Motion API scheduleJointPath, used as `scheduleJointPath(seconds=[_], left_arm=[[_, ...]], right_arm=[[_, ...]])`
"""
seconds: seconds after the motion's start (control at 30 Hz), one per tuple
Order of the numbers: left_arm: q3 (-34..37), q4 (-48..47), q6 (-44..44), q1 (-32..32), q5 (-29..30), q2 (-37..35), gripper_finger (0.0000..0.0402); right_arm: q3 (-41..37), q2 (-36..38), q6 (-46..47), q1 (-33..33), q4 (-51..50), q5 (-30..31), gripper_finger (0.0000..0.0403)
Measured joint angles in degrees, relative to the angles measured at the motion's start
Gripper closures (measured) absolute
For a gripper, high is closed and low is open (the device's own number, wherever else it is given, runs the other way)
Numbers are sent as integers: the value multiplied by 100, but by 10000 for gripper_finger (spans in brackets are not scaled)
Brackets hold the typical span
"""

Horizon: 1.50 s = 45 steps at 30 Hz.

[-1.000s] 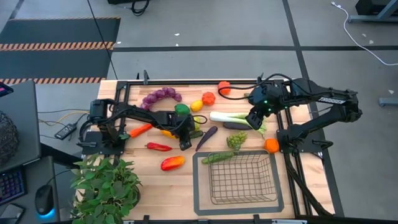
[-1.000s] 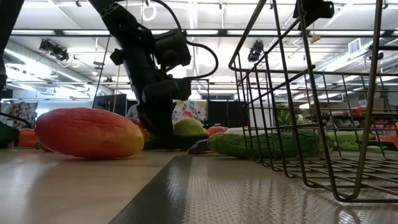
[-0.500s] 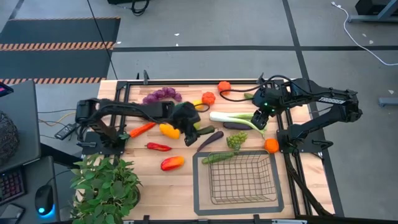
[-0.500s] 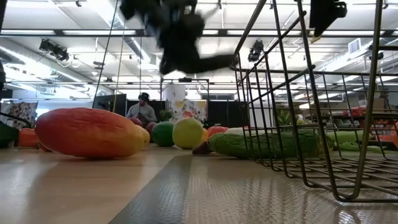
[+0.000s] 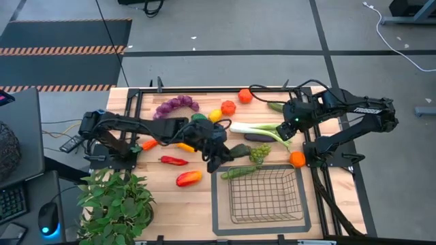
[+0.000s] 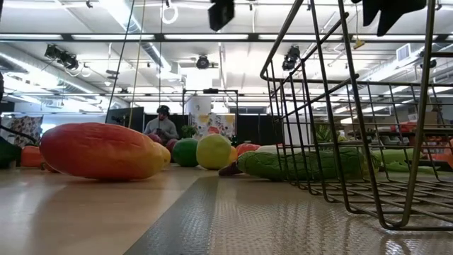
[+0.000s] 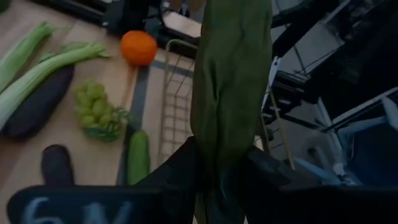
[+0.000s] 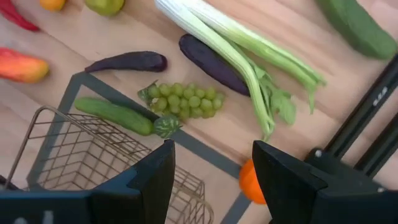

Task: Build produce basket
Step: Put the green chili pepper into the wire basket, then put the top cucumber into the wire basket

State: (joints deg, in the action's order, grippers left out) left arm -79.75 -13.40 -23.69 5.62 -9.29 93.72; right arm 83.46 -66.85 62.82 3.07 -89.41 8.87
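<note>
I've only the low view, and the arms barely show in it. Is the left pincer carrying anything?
Observer: Yes, the left pincer is shut on a dark green vegetable.
Operator: Where is it?
Observer: Above the table by a corner of the basket, not yet over the mesh.
Operator: And the right arm?
Observer: The right pincer is open, above the leek.
</note>
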Motion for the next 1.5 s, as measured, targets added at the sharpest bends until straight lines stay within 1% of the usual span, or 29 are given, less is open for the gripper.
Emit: scheduleJointPath(seconds=[0.07,0.13,0.17,0.3,0.47,0.6,0.73,0.87,0.9,1.03,1.1,1.17,1.33,1.5], left_arm=[[22,-99,9,140,8,63,304],[-2,139,29,281,3,193,303],[0,65,31,348,1,237,303],[8,261,28,571,-97,533,302],[11,758,-330,680,-88,755,301],[13,1562,-449,670,245,936,298],[6,2319,-449,637,536,1158,272],[9,2244,-690,639,650,1345,224],[15,2033,-751,639,650,1347,210],[13,1683,-1033,607,646,1311,157],[17,1618,-1074,559,651,1246,138],[13,1591,-1201,479,655,1106,127],[11,1499,-1773,181,653,775,129],[4,1603,-1753,-44,655,273,150]], right_arm=[[0,-42,358,176,-45,55,183],[0,-96,661,332,-57,59,183],[0,-129,806,411,-58,43,183],[0,-204,1199,748,-19,12,183],[0,-244,1266,1081,-23,9,183],[0,-251,1220,1277,-30,82,183],[0,-253,1042,1455,-65,99,183],[0,-253,1017,1652,-63,238,183],[0,-253,1012,1706,-65,314,183],[0,-251,886,1872,-61,655,183],[0,-251,756,1897,-56,714,183],[0,-251,615,1897,1,777,183],[-27,-269,25,1803,189,837,183],[-349,-295,-434,1430,411,841,183]])
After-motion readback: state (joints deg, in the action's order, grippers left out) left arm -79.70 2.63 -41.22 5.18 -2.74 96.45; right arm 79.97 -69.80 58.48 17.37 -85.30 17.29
